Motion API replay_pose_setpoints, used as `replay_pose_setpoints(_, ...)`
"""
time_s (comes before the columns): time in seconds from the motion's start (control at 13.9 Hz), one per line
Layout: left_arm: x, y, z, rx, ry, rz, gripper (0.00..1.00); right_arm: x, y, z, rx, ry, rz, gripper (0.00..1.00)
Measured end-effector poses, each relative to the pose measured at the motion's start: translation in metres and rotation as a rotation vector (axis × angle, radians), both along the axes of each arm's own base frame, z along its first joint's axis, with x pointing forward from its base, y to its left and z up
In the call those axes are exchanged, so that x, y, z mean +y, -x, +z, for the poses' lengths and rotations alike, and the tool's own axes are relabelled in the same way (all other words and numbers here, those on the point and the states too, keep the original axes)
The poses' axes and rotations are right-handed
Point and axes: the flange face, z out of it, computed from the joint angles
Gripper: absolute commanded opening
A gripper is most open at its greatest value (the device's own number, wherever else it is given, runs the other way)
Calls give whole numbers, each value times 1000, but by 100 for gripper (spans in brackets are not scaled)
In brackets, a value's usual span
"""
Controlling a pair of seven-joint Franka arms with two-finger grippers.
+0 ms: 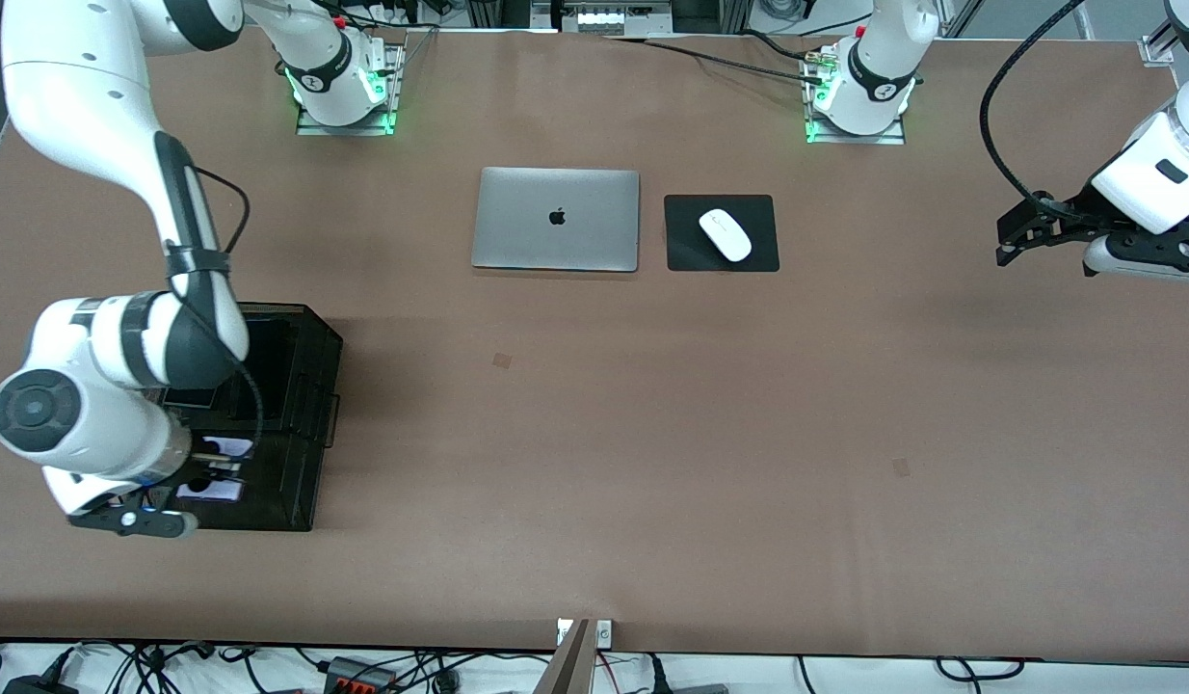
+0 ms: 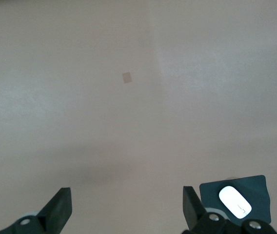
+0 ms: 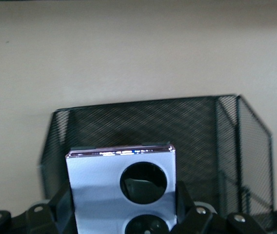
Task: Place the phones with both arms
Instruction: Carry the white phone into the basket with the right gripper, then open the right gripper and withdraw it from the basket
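Observation:
My right gripper (image 1: 205, 469) is shut on the small lilac-white phone (image 1: 216, 447) and holds it upright in the nearer end of a black mesh basket (image 1: 310, 424) at the right arm's end of the table. In the right wrist view the phone (image 3: 97, 187), with its two black circles, sits between the fingers of the right gripper (image 3: 124, 207), with the basket's wall (image 3: 202, 131) around it. My left gripper (image 1: 1007, 241) waits open and empty over bare table at the left arm's end, and its own view shows it open (image 2: 127, 212). Dark shapes lie in the basket's farther compartments; I cannot tell if they are the black phones.
A closed silver laptop (image 1: 556, 219) lies between the two bases. Beside it, toward the left arm's end, a white mouse (image 1: 726, 234) sits on a black pad (image 1: 686, 253). The mouse also shows in the left wrist view (image 2: 235, 202). Two small tape marks are on the brown tabletop (image 1: 502, 360).

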Motion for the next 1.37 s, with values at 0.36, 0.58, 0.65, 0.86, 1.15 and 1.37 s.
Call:
replay_pose_setpoints(0.36,0,1,-1,9,0,12,100,-18,-3,-39,17,-2,43,21)
replay_pose_setpoints(0.58,0,2,-1,14,0,21,100,-21,-2,-65,40,-4,46,22)
replay_pose_setpoints(0.65,0,2,-1,14,1,26,100,-22,-1,-72,53,-4,51,23)
replay_pose_setpoints(0.86,0,2,-1,14,1,29,100,-27,5,-89,80,-6,59,100)
replay_pose_setpoints(1.15,0,2,-1,15,1,30,100,-26,0,-65,31,-9,64,100)
replay_pose_setpoints(1.37,-1,2,0,16,17,34,100,-16,-9,13,-78,-19,76,100)
